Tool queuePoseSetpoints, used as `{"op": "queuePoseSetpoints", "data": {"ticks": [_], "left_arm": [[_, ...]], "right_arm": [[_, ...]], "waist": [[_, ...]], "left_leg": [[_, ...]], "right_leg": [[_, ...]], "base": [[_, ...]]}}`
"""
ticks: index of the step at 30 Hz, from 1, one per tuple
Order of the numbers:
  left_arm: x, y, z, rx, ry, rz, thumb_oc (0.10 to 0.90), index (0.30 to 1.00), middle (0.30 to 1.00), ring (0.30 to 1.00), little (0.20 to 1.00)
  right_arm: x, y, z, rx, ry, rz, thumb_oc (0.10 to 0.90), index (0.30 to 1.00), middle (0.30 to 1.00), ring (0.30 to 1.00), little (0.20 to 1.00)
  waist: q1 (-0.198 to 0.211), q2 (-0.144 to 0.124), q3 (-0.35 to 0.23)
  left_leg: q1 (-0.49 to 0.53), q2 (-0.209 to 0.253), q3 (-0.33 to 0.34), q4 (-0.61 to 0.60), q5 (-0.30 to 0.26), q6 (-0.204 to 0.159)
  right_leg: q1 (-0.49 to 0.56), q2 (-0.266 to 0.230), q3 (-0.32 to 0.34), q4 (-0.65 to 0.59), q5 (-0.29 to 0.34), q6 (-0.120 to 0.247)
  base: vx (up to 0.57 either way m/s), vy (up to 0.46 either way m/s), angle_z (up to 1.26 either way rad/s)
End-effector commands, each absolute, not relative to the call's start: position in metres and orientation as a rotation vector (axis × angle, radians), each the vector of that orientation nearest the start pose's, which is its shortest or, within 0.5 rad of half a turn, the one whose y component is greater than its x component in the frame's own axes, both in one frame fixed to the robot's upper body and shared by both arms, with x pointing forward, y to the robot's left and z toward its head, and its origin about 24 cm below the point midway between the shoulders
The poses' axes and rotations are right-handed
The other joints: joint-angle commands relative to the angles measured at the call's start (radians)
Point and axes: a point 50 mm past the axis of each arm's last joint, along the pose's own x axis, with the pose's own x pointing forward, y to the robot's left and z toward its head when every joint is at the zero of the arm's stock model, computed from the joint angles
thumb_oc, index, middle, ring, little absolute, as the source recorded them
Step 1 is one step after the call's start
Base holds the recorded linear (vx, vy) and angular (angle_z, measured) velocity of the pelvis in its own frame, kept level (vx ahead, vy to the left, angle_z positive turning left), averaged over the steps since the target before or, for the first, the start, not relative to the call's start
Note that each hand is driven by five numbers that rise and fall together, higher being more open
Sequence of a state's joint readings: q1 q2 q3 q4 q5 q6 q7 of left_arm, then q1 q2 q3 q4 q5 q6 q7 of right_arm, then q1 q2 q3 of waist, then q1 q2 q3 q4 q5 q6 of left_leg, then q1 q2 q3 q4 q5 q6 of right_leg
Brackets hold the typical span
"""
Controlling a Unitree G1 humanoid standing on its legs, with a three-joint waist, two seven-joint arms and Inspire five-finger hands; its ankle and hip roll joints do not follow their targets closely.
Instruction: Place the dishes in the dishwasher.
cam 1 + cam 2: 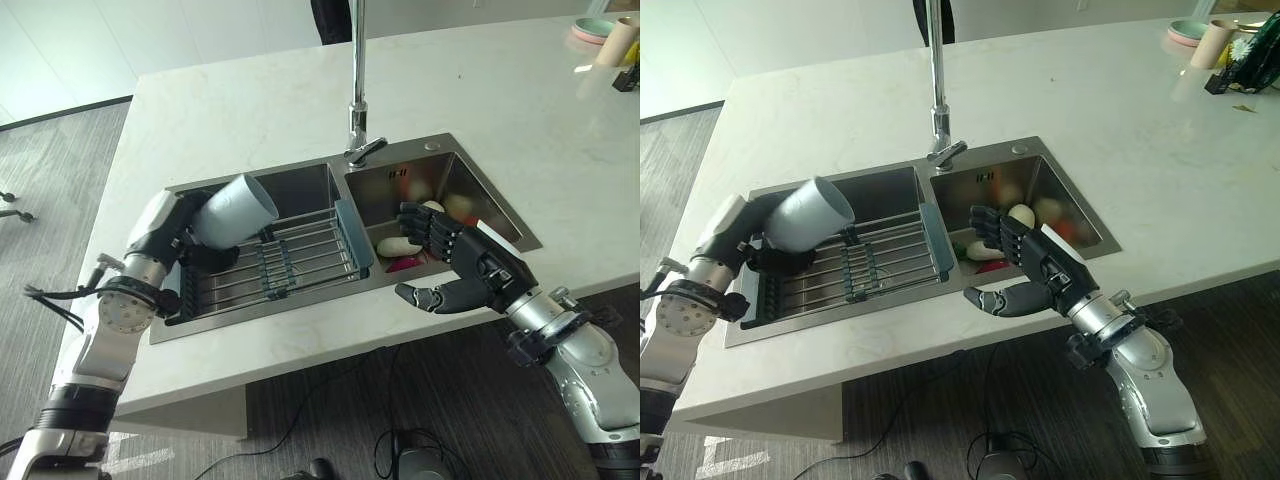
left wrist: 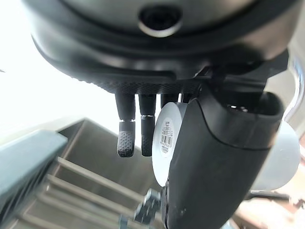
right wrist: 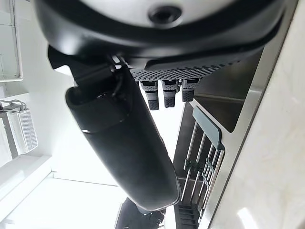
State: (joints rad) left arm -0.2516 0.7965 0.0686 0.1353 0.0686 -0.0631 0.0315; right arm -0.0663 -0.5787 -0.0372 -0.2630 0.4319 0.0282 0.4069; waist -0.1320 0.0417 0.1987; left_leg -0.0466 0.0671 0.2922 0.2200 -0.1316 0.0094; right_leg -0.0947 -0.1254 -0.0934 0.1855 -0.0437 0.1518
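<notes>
A pale marble-look countertop (image 1: 300, 90) fills most of the scene, and set into it is a stainless double sink (image 1: 300, 180) with a tall chrome faucet (image 1: 357, 90) rising behind the divider between the two basins. The robot's left-side basin carries a wire dish rack (image 1: 290, 262) with a grey-blue end piece on the side next to the divider; the rack spans the basin from side to side. Over the rack's outer end, the left hand (image 1: 190, 240) is curled round a light grey cup (image 1: 236, 210), which lies tilted on its side with its open mouth turned toward the faucet and sits raised above the rack wires; the left wrist view shows the thumb wrapped across the cup's base and the fingers (image 2: 126, 138) reaching down past it toward the rack below. In the right-side basin lie several food items (image 1: 400, 246), among them white, rounded pieces and something red or pink, partly hidden by the right hand (image 1: 470, 262). That hand hangs above the front edge of this basin with its fingers straight and spread, thumb out to the side, grasping nothing and touching none of the food items as far as can be seen. At the far right corner of the countertop stand a stack of pastel plates (image 1: 592, 30) and a beige tumbler (image 1: 614, 42), well apart from the sink.
</notes>
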Motion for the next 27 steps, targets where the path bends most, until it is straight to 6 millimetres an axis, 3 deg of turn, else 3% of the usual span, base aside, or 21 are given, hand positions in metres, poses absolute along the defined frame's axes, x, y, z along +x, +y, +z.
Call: {"op": "queuePoseSetpoints", "data": {"ticks": [1,10,16,27], "left_arm": [[0.276,0.299,0.238,0.704,-0.625,0.334,0.400,0.300,0.300,0.300,0.300],[0.259,0.277,0.210,0.480,-0.662,0.320,0.400,0.300,0.300,0.300,0.300],[0.246,0.259,0.182,0.321,-0.614,0.264,0.400,0.300,0.300,0.300,0.300],[0.210,0.250,0.165,0.200,-0.620,0.201,0.400,0.300,0.300,0.300,0.300]], "right_arm": [[0.238,-0.205,0.188,-0.264,-0.528,0.463,0.800,0.900,0.900,0.900,0.900],[0.232,-0.197,0.184,-0.212,-0.557,0.448,0.800,0.900,0.900,0.900,0.900],[0.228,-0.190,0.179,-0.161,-0.574,0.452,0.800,0.900,0.900,0.900,0.900],[0.217,-0.190,0.178,-0.060,-0.615,0.422,0.800,0.900,0.900,0.900,0.900]], "waist": [[0.011,0.008,-0.119],[0.042,-0.012,-0.117],[0.089,-0.033,-0.109],[0.186,-0.048,-0.065]], "left_leg": [[0.010,-0.026,-0.037,0.080,-0.138,0.008],[0.004,-0.026,-0.072,0.080,-0.136,0.003],[-0.010,-0.017,-0.107,0.080,-0.122,-0.013],[-0.053,0.011,-0.172,0.080,-0.061,-0.057]], "right_leg": [[-0.030,0.035,-0.005,0.115,-0.114,-0.031],[-0.016,0.031,-0.035,0.115,-0.128,-0.042],[0.006,0.020,-0.094,0.115,-0.141,-0.051],[0.038,0.015,-0.204,0.115,-0.165,-0.079]], "base": [[0.01,-0.065,0.04],[0.01,-0.066,0.10],[0.00,-0.108,0.27],[0.00,-0.098,0.36]]}}
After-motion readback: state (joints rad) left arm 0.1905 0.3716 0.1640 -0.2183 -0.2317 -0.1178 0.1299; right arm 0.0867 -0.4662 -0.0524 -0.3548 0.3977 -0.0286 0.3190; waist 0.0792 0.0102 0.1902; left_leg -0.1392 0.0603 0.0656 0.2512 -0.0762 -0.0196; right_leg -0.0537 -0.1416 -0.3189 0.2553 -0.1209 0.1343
